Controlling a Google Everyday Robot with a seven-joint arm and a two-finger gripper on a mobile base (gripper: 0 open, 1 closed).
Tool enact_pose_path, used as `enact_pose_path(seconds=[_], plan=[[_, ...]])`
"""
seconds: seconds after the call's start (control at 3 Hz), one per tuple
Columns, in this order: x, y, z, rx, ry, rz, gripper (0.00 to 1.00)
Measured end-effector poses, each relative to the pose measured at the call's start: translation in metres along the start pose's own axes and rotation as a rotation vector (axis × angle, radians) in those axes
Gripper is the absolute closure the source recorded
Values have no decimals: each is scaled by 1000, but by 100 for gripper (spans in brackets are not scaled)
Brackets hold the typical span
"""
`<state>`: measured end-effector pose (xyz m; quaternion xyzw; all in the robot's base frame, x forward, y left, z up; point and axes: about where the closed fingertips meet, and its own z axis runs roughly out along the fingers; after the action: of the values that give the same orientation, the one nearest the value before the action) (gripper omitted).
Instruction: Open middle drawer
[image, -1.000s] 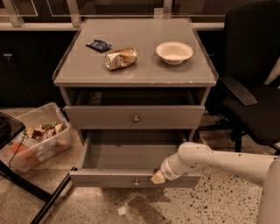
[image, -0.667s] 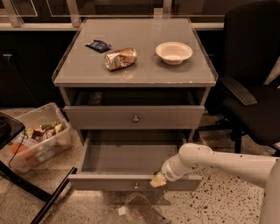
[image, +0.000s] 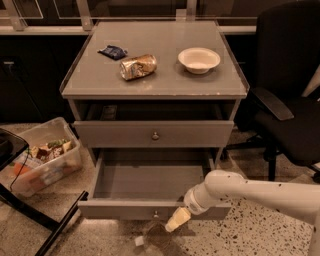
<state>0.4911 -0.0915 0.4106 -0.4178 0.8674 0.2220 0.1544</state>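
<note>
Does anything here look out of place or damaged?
Yes. The dented gold metal can lies on its side on the grey cabinet top, not upright. A small white scrap lies on the speckled floor below the pulled-out wide grey middle drawer, at whose front the gripper sits.

We stand in a dim room with a speckled floor (image: 260, 235)

We see a grey cabinet (image: 165, 82) set against a dark back wall (image: 35, 75) with a pale rail (image: 40, 30) along it; a black office chair (image: 295, 100) stands just beside it on the view's right, a clear plastic bin (image: 45, 165) sits on the floor at the left near a black frame (image: 55, 225), and the gripper (image: 177, 220) hangs low before the cabinet
</note>
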Motion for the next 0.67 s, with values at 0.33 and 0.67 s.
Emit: enact_pose_path(seconds=[0.33,0.67], plan=[[0,0,0,0,0,0,0],[-5,-3,-10,16,-68,-5,0]])
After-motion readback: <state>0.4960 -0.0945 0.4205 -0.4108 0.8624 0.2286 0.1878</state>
